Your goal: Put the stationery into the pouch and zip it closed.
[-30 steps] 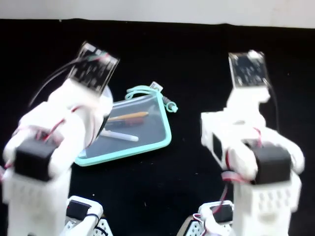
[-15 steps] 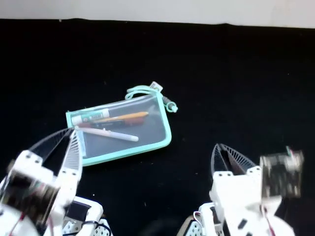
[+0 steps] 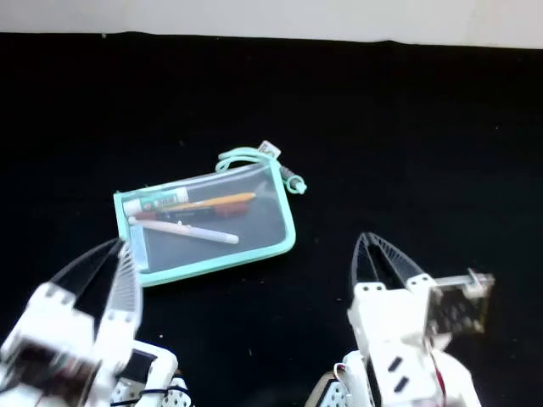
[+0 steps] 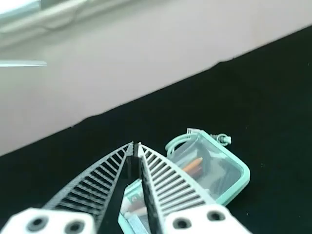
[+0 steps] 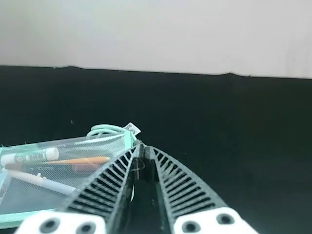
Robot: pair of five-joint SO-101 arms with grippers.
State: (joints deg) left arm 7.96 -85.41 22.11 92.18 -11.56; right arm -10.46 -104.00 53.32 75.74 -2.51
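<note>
Likely light and floppy, the pouch [image 3: 254,229] ahead of the left gripper [image 4: 135,146] and right gripper [image 5: 141,146], both closed and empty, suits a rim pinch.

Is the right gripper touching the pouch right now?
Apart. The high view shows a strip of bare table between the right gripper and the pouch.

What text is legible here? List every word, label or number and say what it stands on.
No text can be read in these pictures.
White stick inside the pouch: it has a greenish label, but the print is too blurred to read.
Tag at the pouch's cord: too small to read.
Circuit board on an arm: no legible markings.
</note>
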